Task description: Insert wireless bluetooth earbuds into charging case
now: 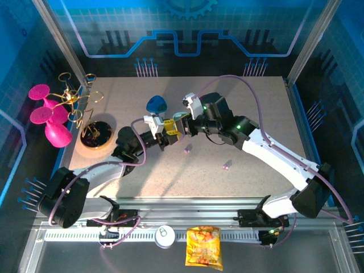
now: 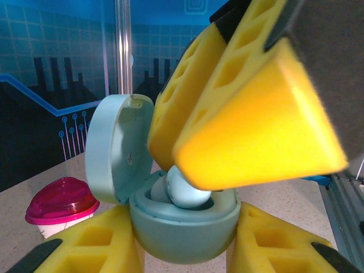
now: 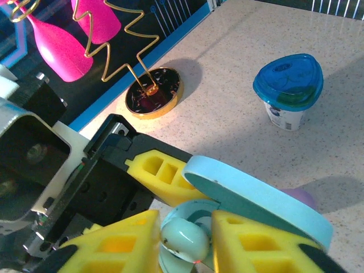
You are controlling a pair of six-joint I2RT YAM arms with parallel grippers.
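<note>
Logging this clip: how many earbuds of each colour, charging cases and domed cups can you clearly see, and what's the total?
Lilac earbuds: 2
Light blue earbud: 1
Charging case: 1
Blue domed cup: 1
Magenta domed cup: 1
Total: 6

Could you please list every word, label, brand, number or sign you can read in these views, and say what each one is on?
No text can be read anywhere.
Snack bag: printed front, too small and blurred to read.
Blue-lidded cup: dark mark on its white label, too blurred to read.
Backdrop wall: gear and circuit graphics, no words.
</note>
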